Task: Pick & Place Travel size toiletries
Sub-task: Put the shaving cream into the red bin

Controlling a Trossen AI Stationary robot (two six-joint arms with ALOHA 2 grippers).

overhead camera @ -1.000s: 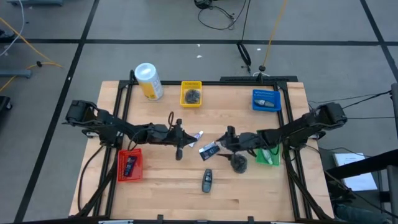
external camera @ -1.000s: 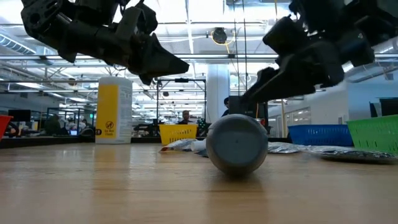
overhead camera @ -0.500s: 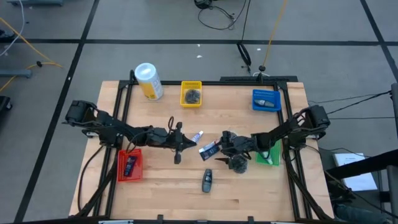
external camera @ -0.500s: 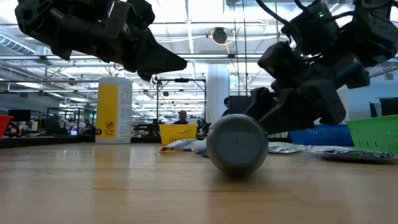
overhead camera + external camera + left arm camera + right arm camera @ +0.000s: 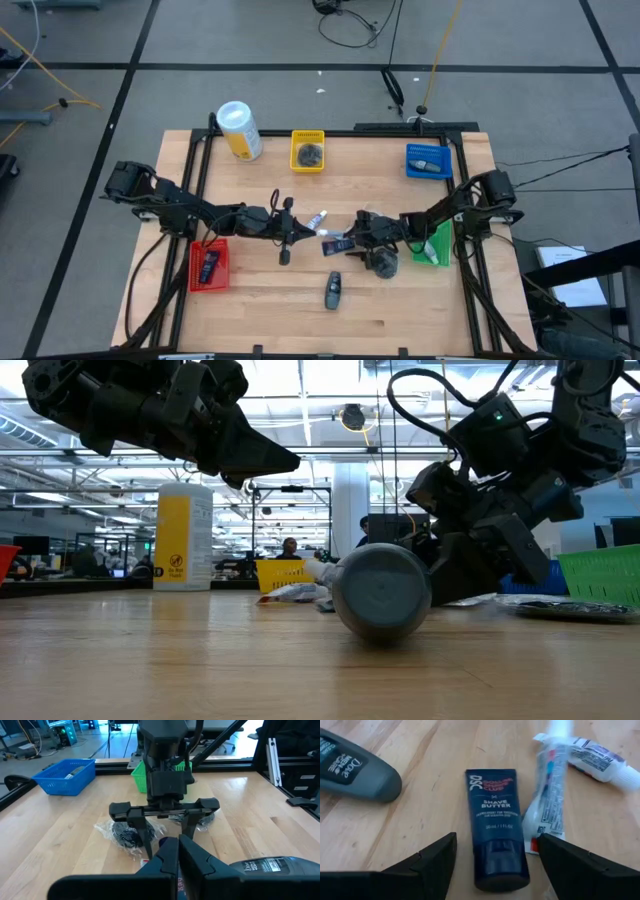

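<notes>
The right gripper (image 5: 345,240) sits low over the middle of the surface (image 5: 400,310), jaws apart, straddling a dark blue shave butter tube (image 5: 495,822) that lies flat on the wood. In the right wrist view the two fingers (image 5: 437,857) stand on either side of the tube's cap end without touching it. Just beside the tube lies a white toothpaste tube (image 5: 547,795), with a second white tube (image 5: 597,760) past it. A grey Dove bottle (image 5: 355,767) lies on the tube's other side, apart from it; from above it shows nearer the front edge (image 5: 333,290).

A crinkly clear bag holding a dark disc (image 5: 125,832) lies under the right arm, near the green tray (image 5: 435,245).

The left gripper (image 5: 285,252) hovers above the surface just left of the tubes, jaws together and holding nothing.

The red tray (image 5: 208,266) at the left holds a dark pack. The yellow tray (image 5: 308,151) at the back holds a dark disc, and the blue tray (image 5: 428,162) holds a grey bottle. A yellow canister (image 5: 239,130) with a white lid stands at the back left corner.
</notes>
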